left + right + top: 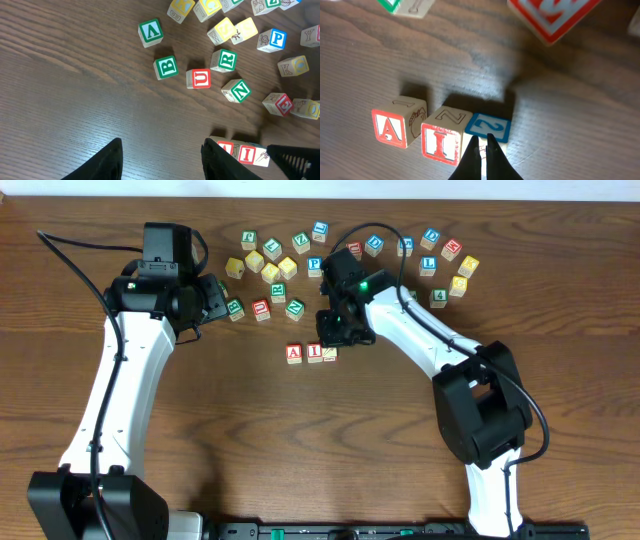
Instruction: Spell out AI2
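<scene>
The right pincer (pixel 482 150) has its two dark fingers pressed together into a single narrow point, pinching nothing. The point sits at the far edge of the 2 block (pixel 490 127); whether it touches the block or hangs just above it cannot be told. That block is a small light wooden cube whose far side face carries a blue figure inside a blue frame. It is the right-hand end of a short row. The I block (pixel 441 142) stands against it in the middle, with a red letter in a red frame. The A block (pixel 390 127) sits at the left end, printed the same way, and its side face shows a faint line drawing. The three lie close together in a slightly uneven line on the dark wooden table (pixel 300 450), near its middle and on the near side of the loose blocks. From above, the right arm (pixel 420 340) rises from its base at the near right edge, bends at a black elbow, and stretches its white link slantwise toward the far left. Its wrist tips down just beyond the row and covers only the far edge of the 2 block. The left pincer (pixel 162 165) has its fingers spread wide with only bare wood between them. The left arm (pixel 125 380) runs from the near left corner toward the far side, its wrist turned rightward. Ahead of it lie a green B block (pixel 166 67), a red U block (pixel 201 78) and a green N block (pixel 237 91).
</scene>
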Controlling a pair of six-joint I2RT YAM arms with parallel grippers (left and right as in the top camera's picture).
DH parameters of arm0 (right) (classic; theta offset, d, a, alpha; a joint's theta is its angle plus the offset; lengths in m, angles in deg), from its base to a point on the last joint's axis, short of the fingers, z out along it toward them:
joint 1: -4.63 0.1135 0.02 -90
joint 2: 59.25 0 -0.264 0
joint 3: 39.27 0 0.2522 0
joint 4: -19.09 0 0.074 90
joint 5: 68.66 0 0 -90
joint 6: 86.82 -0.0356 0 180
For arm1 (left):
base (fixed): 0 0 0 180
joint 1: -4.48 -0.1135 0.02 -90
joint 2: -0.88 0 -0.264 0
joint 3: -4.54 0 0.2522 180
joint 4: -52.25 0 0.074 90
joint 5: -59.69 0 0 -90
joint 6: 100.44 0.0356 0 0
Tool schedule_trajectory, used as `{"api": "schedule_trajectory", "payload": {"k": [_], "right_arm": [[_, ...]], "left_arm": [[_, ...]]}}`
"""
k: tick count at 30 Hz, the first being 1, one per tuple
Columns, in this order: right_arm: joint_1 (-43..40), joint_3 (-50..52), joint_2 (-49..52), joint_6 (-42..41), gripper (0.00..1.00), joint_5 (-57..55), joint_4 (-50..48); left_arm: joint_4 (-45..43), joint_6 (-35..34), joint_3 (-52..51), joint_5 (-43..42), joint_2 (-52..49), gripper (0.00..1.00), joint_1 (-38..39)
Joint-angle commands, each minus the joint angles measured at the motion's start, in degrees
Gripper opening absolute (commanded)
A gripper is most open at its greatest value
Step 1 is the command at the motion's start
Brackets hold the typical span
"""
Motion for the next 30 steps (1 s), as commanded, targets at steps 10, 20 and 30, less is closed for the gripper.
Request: {"api": "schedule_trajectory", "payload": {"k": [10, 20, 30], "right_arm": [[1.0, 3.3, -0.7, -8.6, 0.01, 0.6, 0.0], [0.0, 3.4, -0.7, 6.8, 0.01, 0.3, 2.1], [-1.2, 3.3, -0.7, 15.8, 0.01, -3.1, 3.1]], "left_arm": [[0.1, 1.0, -0.5, 1.0, 0.1, 0.5, -0.1], [0.1, 1.0, -0.5, 1.0, 0.1, 0.5, -0.1], [0.1, 1.0, -0.5, 0.9, 0.1, 0.5, -0.1]]}}
